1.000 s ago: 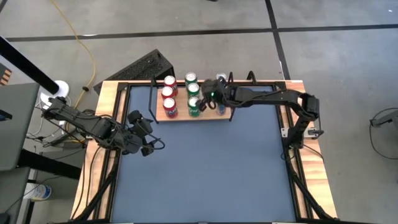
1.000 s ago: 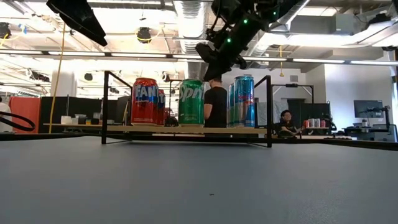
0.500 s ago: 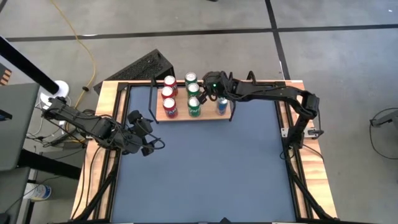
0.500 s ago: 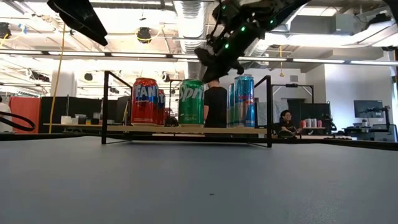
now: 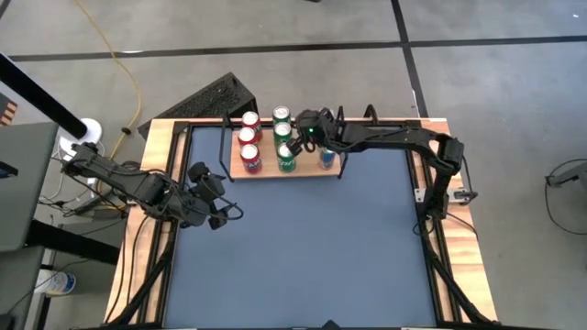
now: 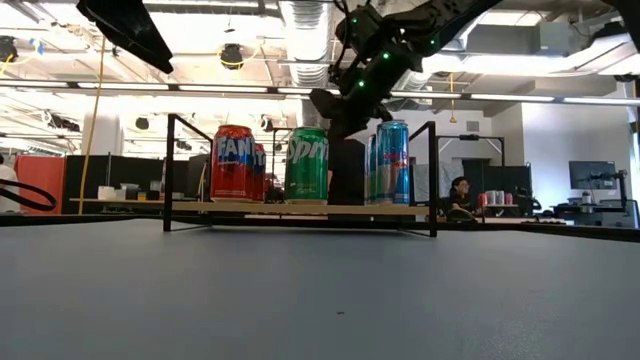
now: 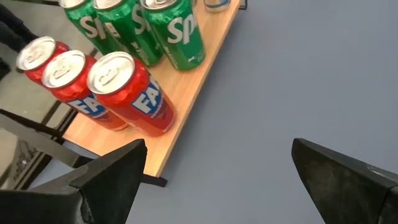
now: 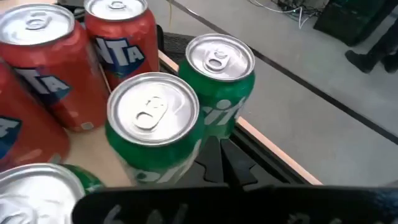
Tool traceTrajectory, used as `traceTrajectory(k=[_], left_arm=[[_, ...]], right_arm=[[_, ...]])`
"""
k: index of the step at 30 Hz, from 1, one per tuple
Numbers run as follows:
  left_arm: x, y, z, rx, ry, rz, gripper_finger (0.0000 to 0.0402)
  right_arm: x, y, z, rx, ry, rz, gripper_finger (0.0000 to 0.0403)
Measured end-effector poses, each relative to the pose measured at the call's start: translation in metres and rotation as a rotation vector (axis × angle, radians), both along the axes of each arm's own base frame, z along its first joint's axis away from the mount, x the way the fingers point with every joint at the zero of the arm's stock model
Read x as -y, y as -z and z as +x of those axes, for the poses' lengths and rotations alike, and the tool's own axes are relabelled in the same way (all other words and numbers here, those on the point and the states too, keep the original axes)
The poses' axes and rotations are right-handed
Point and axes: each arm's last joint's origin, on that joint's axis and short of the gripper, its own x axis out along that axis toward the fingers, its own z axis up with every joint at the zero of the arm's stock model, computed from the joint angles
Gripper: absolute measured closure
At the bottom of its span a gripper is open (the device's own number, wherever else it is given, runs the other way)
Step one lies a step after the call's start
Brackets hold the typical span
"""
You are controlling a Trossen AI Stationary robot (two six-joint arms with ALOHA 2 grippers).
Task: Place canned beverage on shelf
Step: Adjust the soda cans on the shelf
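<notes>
Light-wood shelf (image 5: 307, 170) at the table's (image 5: 303, 247) far edge carries three red cans (image 5: 249, 139), three green cans (image 5: 284, 137) and two blue cans (image 5: 327, 156), all upright; the blue cans stand in the right-hand column, near the wire end frame. Right gripper (image 5: 304, 124) hovers above the green cans, fingers closed and carrying nothing. Left gripper (image 5: 218, 203) waits spread wide and empty over the table's left side, well apart from the shelf. Judgement: the can looks placed, and the step in hand is pulling the right arm clear. To do it well, lift straight up before swinging sideways, keep the closed fingers above the can tops, and avoid brushing the green cans or the frame.
</notes>
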Motion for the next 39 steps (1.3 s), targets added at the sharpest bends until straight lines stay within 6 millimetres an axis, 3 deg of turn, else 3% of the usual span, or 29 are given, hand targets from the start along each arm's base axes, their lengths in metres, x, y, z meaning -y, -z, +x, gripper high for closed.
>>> traceTrajectory(k=[6, 13, 16, 23, 27, 30, 39], left_arm=[[-0.001, 0.000, 0.000, -0.001, -0.002, 0.016, 0.0010], [-0.005, 0.002, 0.021, -0.048, 0.104, 0.131, 0.0010], [-0.017, 0.003, 0.039, -0.038, 0.111, 0.153, 0.0010], [-0.041, 0.009, 0.069, -0.036, 0.034, 0.270, 0.0010], [-0.051, 0.017, 0.081, -0.104, 0.108, 0.303, 0.0010], [-0.063, 0.026, 0.090, -0.148, 0.180, 0.276, 0.0010], [-0.111, 0.033, 0.093, -0.162, 0.130, 0.185, 0.0010]], right_arm=[[-0.023, -0.021, -0.004, 0.013, -0.082, -0.012, 0.0403], [-0.090, -0.062, -0.022, 0.029, -0.271, -0.058, 0.0403], [-0.118, -0.065, -0.037, 0.058, -0.337, -0.060, 0.0403], [-0.171, -0.034, -0.071, 0.175, -0.381, -0.044, 0.0403], [-0.192, -0.017, -0.081, 0.226, -0.433, -0.038, 0.0403], [-0.201, -0.010, -0.083, 0.237, -0.463, -0.034, 0.0403], [-0.209, 0.004, -0.078, 0.182, -0.457, -0.051, 0.0403]])
